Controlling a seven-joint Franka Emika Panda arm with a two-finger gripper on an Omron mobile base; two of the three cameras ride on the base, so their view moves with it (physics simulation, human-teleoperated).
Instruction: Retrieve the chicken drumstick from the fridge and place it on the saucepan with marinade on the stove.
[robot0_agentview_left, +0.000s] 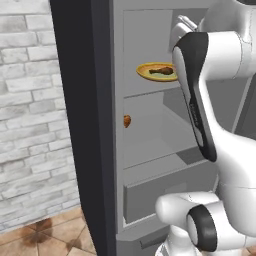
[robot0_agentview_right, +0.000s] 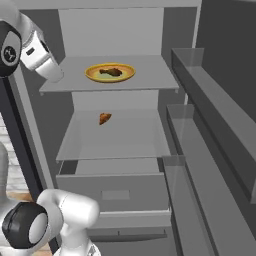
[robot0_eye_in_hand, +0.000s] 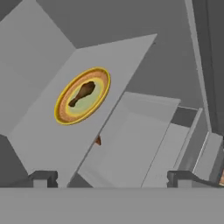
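Fridge (robot0_agentview_right: 190, 30) was seen open, the chicken drumstick (robot0_eye_in_hand: 82, 93) lying untouched on a yellow-rimmed plate (robot0_eye_in_hand: 65, 117) near the top shelf's (robot0_agentview_right: 150, 82) front edge. Gripper (robot0_eye_in_hand: 111, 178) was held spread and empty; grasp and delivery remained undone.

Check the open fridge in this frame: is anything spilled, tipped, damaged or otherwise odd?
Nothing is spilled or tipped. The small dark-brown chicken drumstick lies flat on the round yellow-rimmed plate on the upper grey fridge shelf. The only oddity is a small orange-brown lump lying loose on the bare shelf below.
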